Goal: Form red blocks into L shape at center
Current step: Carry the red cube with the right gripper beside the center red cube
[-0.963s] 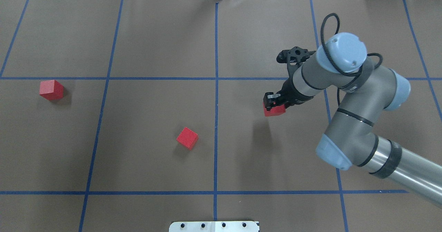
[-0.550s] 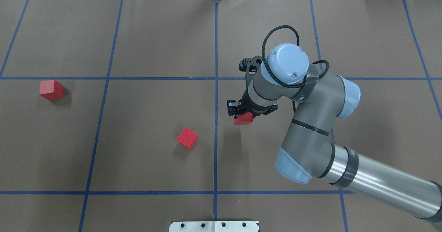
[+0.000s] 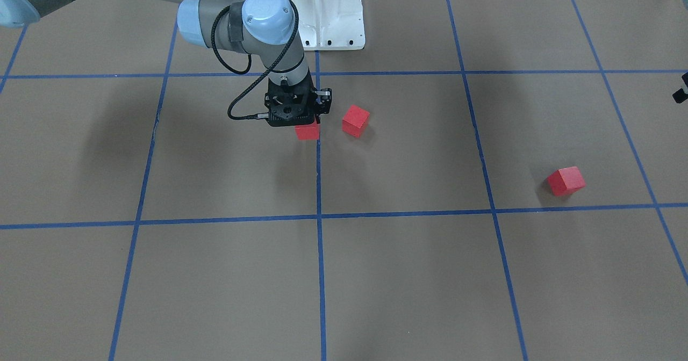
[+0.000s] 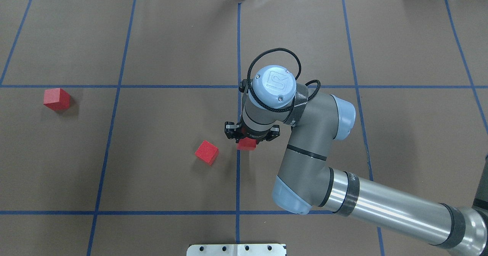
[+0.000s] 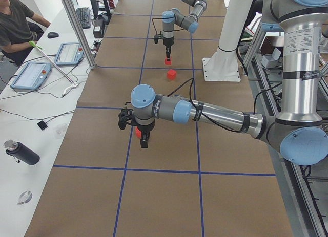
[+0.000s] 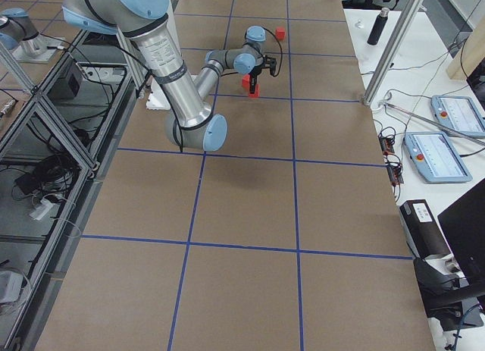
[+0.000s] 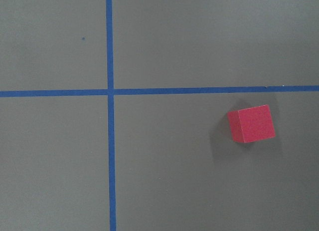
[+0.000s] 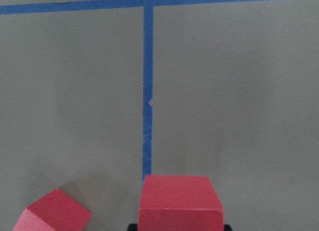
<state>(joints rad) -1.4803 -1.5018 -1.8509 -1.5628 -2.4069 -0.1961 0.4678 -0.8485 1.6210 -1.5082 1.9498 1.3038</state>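
Red block (image 4: 246, 145), clamped in the right gripper (image 4: 248, 138), has been brought over the centre line (image 4: 238, 180) near a second block (image 4: 206, 152); lowering is due.

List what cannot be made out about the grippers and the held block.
- Right gripper jaws: covered by the wrist overhead; cut by the right wrist view's bottom edge.
- Held small matte red cube: its underside never shows.
- Left gripper: open or shut; side-on in exterior left, cut by front-facing view's edge.
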